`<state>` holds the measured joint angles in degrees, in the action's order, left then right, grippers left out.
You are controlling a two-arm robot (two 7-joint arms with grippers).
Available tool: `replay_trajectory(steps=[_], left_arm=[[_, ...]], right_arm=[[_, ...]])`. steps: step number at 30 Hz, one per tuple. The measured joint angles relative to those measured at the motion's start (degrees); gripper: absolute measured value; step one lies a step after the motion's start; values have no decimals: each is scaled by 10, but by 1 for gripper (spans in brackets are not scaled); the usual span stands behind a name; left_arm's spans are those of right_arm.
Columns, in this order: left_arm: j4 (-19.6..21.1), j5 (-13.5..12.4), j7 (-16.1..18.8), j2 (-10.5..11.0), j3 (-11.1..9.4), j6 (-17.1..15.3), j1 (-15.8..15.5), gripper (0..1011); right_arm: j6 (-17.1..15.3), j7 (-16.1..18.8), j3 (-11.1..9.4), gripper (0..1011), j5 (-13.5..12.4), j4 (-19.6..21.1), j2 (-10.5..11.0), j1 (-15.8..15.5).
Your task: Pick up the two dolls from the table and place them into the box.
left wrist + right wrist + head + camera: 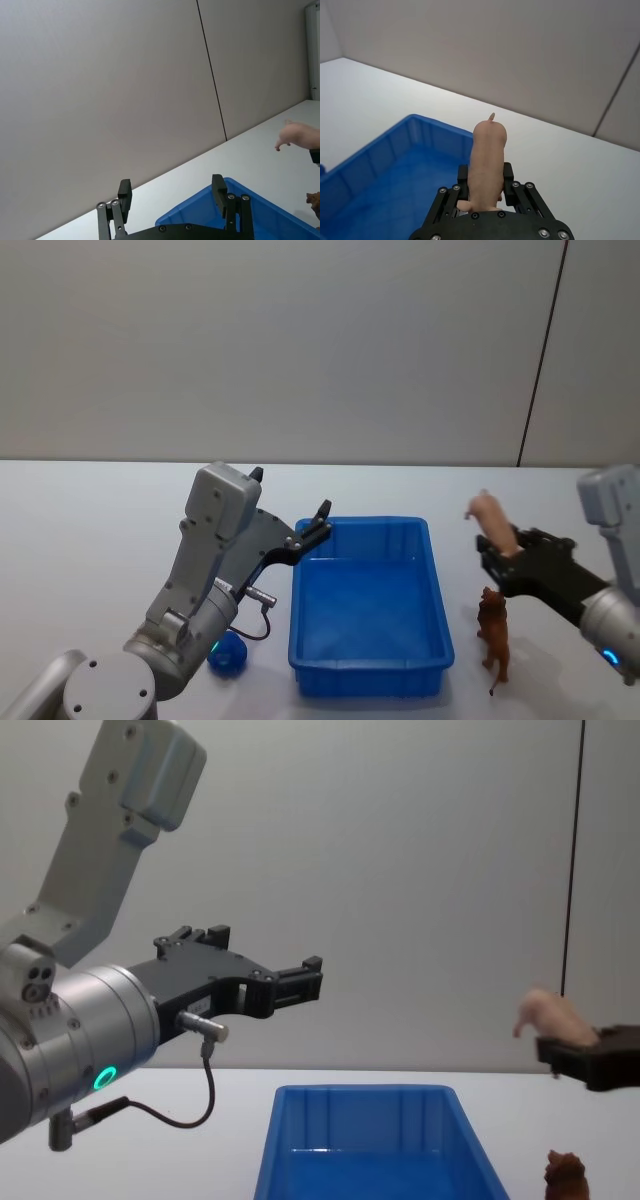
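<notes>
My right gripper (pixel 497 558) is shut on a pale pink doll (pixel 487 511), held in the air just right of the blue box (pixel 441 592). In the right wrist view the pink doll (pixel 489 150) sticks up between the fingers, with the box (pixel 395 142) below and beyond. A brown animal doll (pixel 494 632) stands on the white table (pixel 100 540) beside the box's right wall, under the right gripper. My left gripper (pixel 318 520) hangs open over the box's far left corner, holding nothing. The box looks empty.
A round blue toy (pixel 227 655) lies on the table left of the box, close to my left arm's base. A grey wall rises behind the table. Open tabletop stretches to the far left and behind the box.
</notes>
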<state>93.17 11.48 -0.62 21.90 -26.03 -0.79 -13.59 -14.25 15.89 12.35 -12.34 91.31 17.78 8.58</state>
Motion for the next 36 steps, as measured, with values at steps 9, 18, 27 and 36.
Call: replay_trajectory(steps=[9,18,27,36], left_arm=[[0,0,0,0,0,0,0,1002],[0,0,0,0,0,0,0,1002],[0,0,0,0,0,0,0,1001],[0,0,0,0,0,0,0,1002]], right_arm=[[-23,53,21,368,14,0,-18,19],[-56,94,48,450,28,-24,-43,35],[-70,111,69,772,39,-46,-60,43],[-51,92,67,1001,33,-36,-52,32]])
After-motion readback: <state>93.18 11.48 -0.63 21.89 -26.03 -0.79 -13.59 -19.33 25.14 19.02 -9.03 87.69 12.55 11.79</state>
